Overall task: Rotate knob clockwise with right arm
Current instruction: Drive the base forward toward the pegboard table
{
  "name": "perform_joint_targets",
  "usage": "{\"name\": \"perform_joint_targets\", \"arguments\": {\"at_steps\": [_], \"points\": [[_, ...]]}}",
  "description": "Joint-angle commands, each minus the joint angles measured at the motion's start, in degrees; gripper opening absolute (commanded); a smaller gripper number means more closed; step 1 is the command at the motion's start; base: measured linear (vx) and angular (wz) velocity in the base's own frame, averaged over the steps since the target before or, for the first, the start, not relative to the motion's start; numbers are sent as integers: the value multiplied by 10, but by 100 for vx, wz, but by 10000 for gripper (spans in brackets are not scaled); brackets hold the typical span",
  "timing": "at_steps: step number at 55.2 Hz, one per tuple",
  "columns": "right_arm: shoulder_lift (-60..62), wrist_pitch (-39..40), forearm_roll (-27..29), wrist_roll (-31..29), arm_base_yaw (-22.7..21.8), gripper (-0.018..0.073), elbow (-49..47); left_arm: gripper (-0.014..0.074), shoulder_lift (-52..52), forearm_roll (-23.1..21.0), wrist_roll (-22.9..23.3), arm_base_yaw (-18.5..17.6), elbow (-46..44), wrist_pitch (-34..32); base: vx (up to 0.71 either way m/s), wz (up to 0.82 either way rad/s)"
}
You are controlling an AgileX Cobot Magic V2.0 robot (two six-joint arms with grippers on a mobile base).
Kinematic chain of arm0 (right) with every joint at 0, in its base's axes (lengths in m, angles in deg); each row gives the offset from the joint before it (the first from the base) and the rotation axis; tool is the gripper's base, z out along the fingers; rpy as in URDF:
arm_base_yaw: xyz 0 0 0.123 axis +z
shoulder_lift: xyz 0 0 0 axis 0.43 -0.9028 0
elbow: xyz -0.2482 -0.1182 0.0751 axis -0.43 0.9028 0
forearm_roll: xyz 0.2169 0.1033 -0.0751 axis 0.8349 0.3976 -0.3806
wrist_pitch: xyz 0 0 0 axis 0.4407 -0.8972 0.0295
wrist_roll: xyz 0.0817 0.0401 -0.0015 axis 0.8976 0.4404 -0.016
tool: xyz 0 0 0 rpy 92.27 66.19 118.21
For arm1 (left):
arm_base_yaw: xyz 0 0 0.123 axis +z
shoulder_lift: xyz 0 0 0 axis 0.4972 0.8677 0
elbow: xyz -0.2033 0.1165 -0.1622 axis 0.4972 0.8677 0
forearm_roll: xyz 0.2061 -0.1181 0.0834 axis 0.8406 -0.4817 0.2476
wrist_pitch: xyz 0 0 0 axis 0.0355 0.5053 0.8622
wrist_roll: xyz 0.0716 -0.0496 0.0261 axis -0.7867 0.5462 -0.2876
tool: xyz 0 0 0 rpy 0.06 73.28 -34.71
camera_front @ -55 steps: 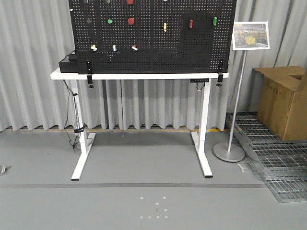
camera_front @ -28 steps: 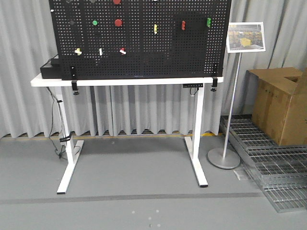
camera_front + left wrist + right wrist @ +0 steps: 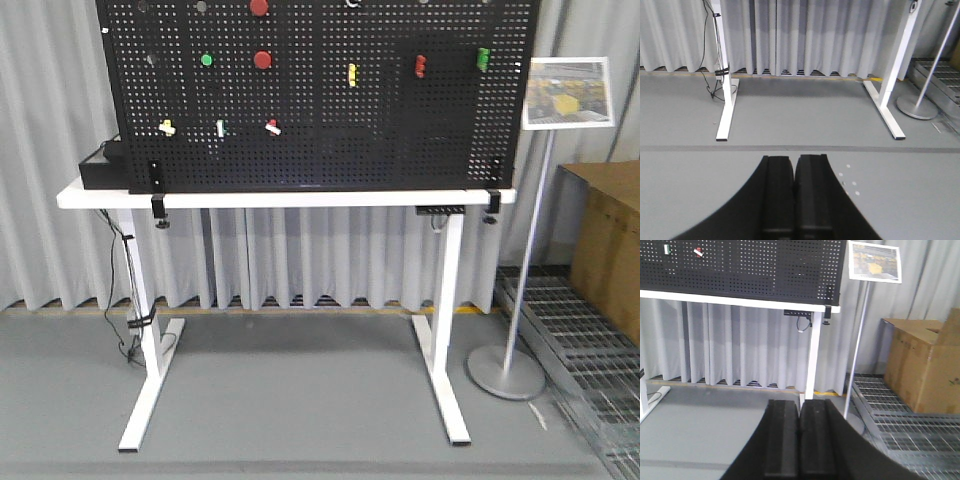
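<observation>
Pegboard (image 3: 320,130), black and upright, stands on a white table (image 3: 280,198) against the grey curtain (image 3: 60,150) at the far side of the room. The knob (image 3: 150,60) sits high on its left part, a small dark round thing to the left of a green button (image 3: 207,60), which in turn lies left of a red button (image 3: 262,60). From here the knob is too small and dim for me to read which way its bar points. A yellow lever (image 3: 352,73) sits further right at about the same height. My right claw (image 3: 799,405) is low and near, well apart from the board. Its two black pads are pressed flat together with nothing between them, and it faces the table's right leg (image 3: 812,355) and the curtain behind it. To its right I see a sign on a thin pole (image 3: 875,262), a cardboard box (image 3: 925,365) and a metal grating (image 3: 900,425) on the floor. My left claw (image 3: 795,160) is likewise closed on nothing, its pads touching. It hangs over the grey floor (image 3: 800,120), looking at both white table legs from well short of them. A flat black box (image 3: 100,170) lies on the table's left end, just beside the board.
</observation>
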Motion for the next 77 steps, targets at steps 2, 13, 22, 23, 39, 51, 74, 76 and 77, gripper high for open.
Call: {"name": "perform_joint_targets", "arguments": {"at_steps": [2, 13, 22, 23, 39, 51, 74, 76, 77], "points": [[6, 46, -5, -5, -4, 33, 3, -6, -6, -4, 3, 1, 6, -45, 40, 8], [6, 46, -5, -5, -4, 33, 3, -6, -6, -4, 3, 1, 6, -45, 43, 5], [6, 46, -5, -5, -4, 33, 3, -6, -6, -4, 3, 1, 6, -45, 47, -1], [6, 46, -5, -5, -4, 33, 3, -6, -6, -4, 3, 1, 6, -45, 48, -1], [6, 46, -5, -5, -4, 33, 3, -6, -6, -4, 3, 1, 6, -45, 48, -3], [6, 46, -5, -5, -4, 33, 3, -6, -6, -4, 3, 1, 6, -45, 45, 0], [6, 46, -5, -5, -4, 33, 3, -6, -6, -4, 3, 1, 6, -45, 42, 4], [6, 46, -5, -5, -4, 33, 3, -6, -6, -4, 3, 1, 6, -45, 39, 2], [6, 46, -5, -5, -4, 33, 3, -6, -6, -4, 3, 1, 6, -45, 38, 3]]}}
